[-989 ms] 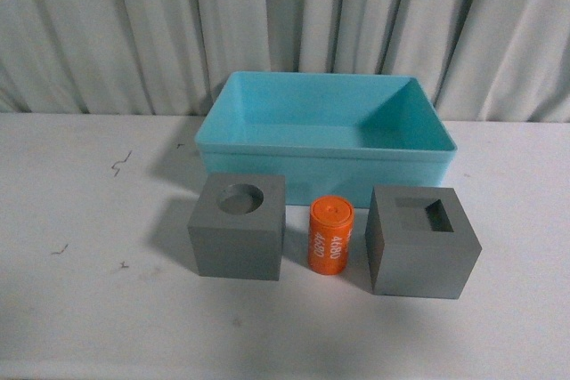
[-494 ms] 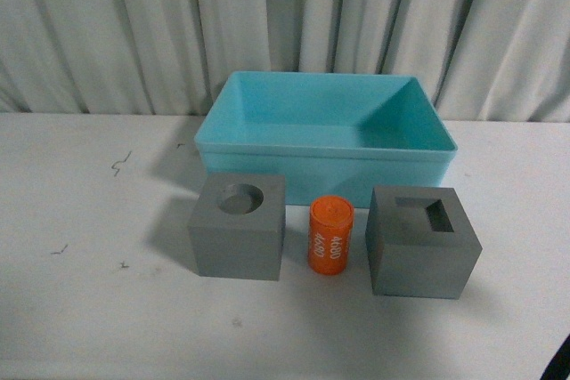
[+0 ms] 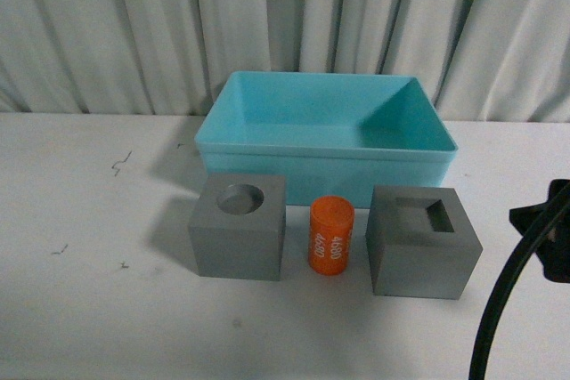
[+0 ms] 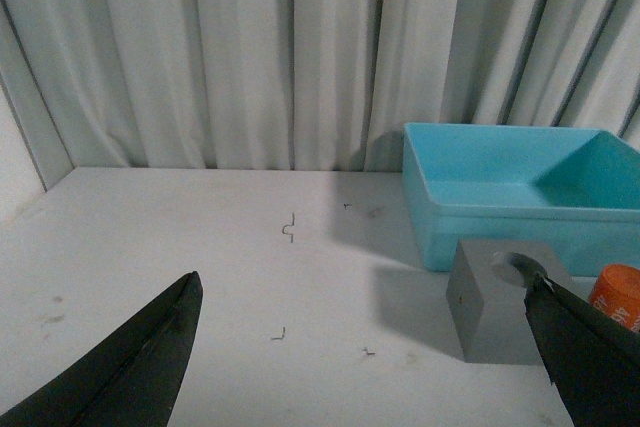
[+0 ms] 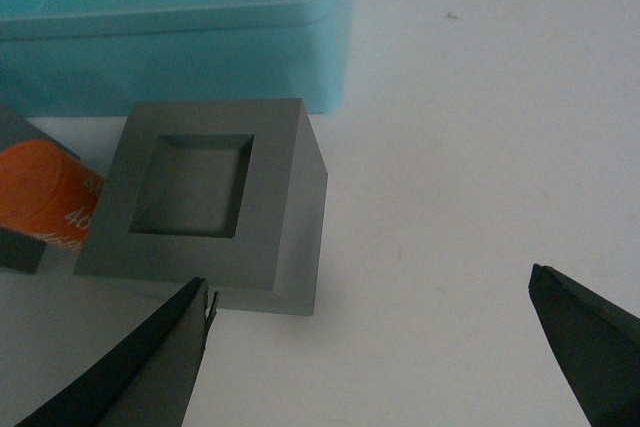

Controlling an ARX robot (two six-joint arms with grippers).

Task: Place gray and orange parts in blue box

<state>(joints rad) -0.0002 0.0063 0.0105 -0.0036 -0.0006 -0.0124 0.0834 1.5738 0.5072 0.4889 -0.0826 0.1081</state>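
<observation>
Three parts stand in a row on the counter (image 3: 89,220), none yet in the blue box (image 3: 325,159) at their 12 o'clock. The orange cylinder (image 3: 330,236) is in the middle. The round-recess gray cube (image 3: 238,239) is at its 9 o'clock and the square-recess gray cube (image 3: 420,242) at its 3 o'clock, each just beside it but apart.

The right gripper (image 5: 370,282) has its jaws spread wide and holds nothing, and the square-recess cube lies toward one finger rather than centred. The left gripper (image 4: 360,282) is likewise wide and bare.

The likely risk is an off-centre close. That would shove the cube into the cylinder and topple it, or pinch a corner so the cube twists free.
</observation>
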